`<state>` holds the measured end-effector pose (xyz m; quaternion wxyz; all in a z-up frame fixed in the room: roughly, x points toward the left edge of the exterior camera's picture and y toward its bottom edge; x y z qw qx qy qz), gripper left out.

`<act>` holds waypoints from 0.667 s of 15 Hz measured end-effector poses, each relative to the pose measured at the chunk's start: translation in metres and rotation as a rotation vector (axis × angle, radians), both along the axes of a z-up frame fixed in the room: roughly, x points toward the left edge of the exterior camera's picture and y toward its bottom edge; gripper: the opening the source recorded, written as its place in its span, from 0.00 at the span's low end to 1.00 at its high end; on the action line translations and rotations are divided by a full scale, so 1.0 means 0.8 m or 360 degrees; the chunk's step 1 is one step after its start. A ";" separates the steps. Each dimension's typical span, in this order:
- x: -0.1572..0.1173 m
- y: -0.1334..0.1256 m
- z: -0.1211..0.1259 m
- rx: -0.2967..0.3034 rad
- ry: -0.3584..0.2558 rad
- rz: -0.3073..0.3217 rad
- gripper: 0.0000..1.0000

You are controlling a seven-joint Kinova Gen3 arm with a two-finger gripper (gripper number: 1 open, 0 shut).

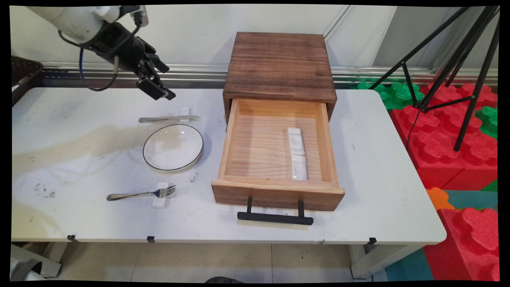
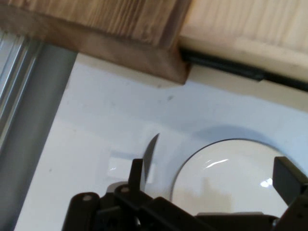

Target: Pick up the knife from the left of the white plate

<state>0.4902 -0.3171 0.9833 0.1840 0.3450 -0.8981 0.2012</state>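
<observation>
My black gripper (image 1: 161,81) hangs open above the table's back left, holding nothing. Just below it a silver knife (image 1: 169,118) lies with its blade on a small white rest (image 1: 184,111). In the hand view the knife's tip (image 2: 151,149) and the rest (image 2: 118,166) show beside my left finger (image 2: 136,173), and a white plate with a black rim (image 2: 231,178) lies between the fingers, far below. That plate (image 1: 173,147) sits in front of the knife. A fork (image 1: 141,194) lies on another white rest (image 1: 161,200) near the front edge.
A dark wooden box (image 1: 279,63) stands mid-table with its pale drawer (image 1: 279,191) pulled out; two white rests (image 1: 296,140) lie inside. A dark basket (image 1: 24,73) is at the far left. A black tripod (image 1: 458,59) and red foam blocks (image 1: 450,131) stand at the right.
</observation>
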 end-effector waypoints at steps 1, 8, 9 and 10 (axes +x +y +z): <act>0.006 -0.010 -0.006 0.0018 -0.0024 0.0012 1.00; 0.041 -0.081 -0.054 0.0150 -0.0169 0.0052 1.00; 0.045 -0.091 -0.062 0.0168 -0.0187 0.0051 1.00; 0.050 -0.103 -0.071 0.0190 -0.0207 0.0048 1.00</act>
